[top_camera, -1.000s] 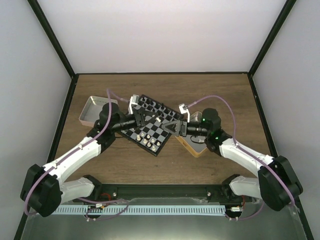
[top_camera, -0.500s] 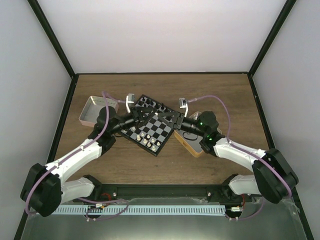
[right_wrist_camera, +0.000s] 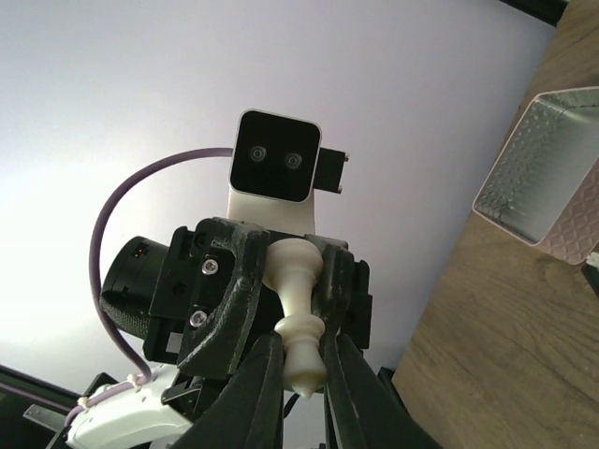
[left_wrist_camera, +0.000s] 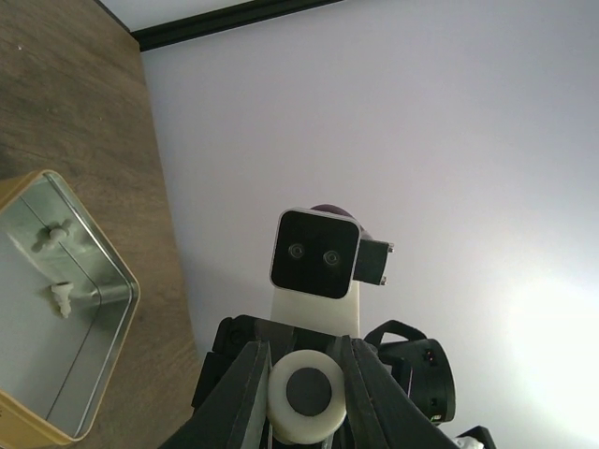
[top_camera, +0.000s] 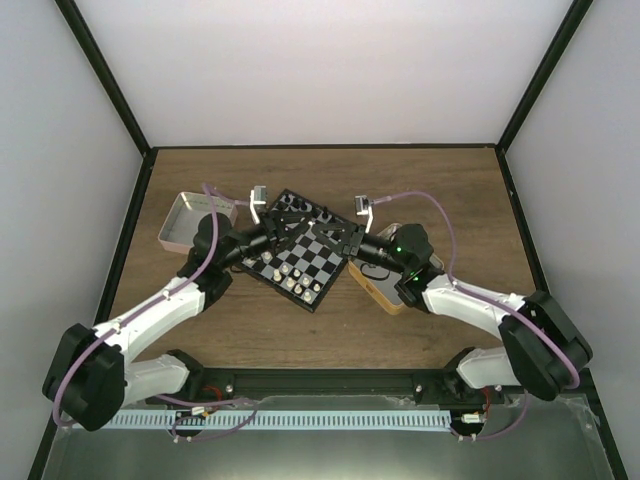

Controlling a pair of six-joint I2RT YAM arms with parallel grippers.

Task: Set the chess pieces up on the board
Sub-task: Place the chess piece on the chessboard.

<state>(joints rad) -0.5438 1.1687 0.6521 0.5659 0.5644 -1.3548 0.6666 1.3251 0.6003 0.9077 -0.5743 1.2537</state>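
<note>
A cream-white chess piece (right_wrist_camera: 299, 309) hangs in the air over the board (top_camera: 322, 268), held from both ends. My left gripper (left_wrist_camera: 307, 398) is shut on its round base (left_wrist_camera: 307, 393), whose dark underside faces the left wrist camera. Coming from the right, my right gripper (right_wrist_camera: 304, 388) is shut on the piece's narrow top end. In the top view the left gripper (top_camera: 305, 236) and right gripper (top_camera: 335, 240) meet tip to tip above the board's middle and hide the piece. Cream-white pieces (top_camera: 291, 281) stand along the board's near side.
Black pieces (top_camera: 300, 208) line the board's far edge. A silver-pink tin (top_camera: 185, 222) lies to the left of the board. A yellow tin (top_camera: 385, 292) lies to its right under the right arm, with loose white pieces (left_wrist_camera: 62, 297) in it.
My right gripper has moved left to the left gripper and closed on the piece that the left gripper holds. The left gripper has shifted slightly toward the far side.
</note>
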